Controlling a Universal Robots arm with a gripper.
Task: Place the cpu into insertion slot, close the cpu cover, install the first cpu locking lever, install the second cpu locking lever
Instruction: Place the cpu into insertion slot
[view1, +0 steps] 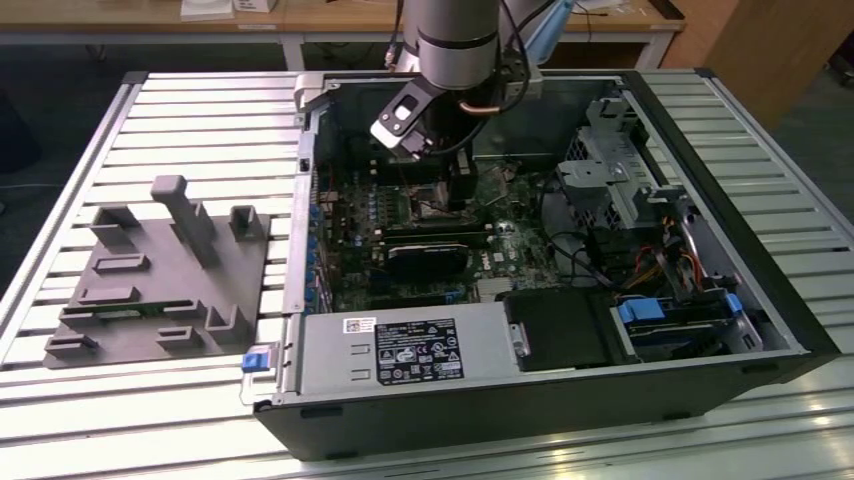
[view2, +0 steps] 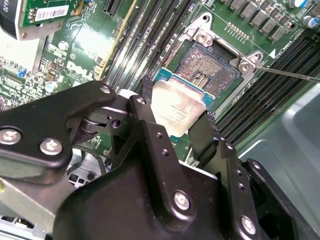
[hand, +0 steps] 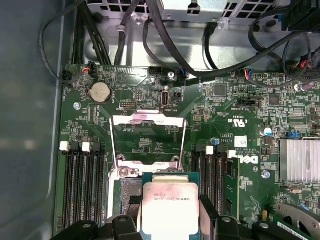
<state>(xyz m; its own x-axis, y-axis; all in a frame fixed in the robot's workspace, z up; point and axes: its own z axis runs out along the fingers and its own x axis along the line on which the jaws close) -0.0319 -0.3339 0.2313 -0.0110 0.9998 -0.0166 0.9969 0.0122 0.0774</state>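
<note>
**Gripper** (view2: 178, 109): two black fingers (view2: 150, 112) closed on opposite edges of the cpu (view2: 172, 100), jaws no wider than the chip. The finger pads are hidden behind the chip's edges. The chip's near side reaches the bottom frame edge in the first wrist view.

**Cpu** (hand: 170, 205): silvery top facing up, held between the fingers and hanging partly over the near edge of the insertion slot (view2: 212, 67). Whether it touches the socket cannot be told.

**Insertion slot** (hand: 127, 192): its dark pin field is exposed on the far side and covered by the chip on the near side.

**Cpu cover** (hand: 147, 120): swung open beyond the slot, with green board showing through its cut-out. A thin metal rod (view2: 285, 74) runs out from one socket corner, its end cut off at the frame edge.

**Room:** black memory slots (hand: 82, 185) flank the socket closely on both sides. Beyond them lie a grey case wall (hand: 30, 125) and a finned heat sink (hand: 300, 160). Black cables (hand: 165, 40) loop past the cover.

**Exterior view:** the arm (view1: 454, 35) reaches down into the open computer case (view1: 747, 300), its lower end hard to make out against the dark board. A grey fixture (view1: 160, 270) sits well apart at the exterior view's left on the slatted table (view1: 200, 110).
</note>
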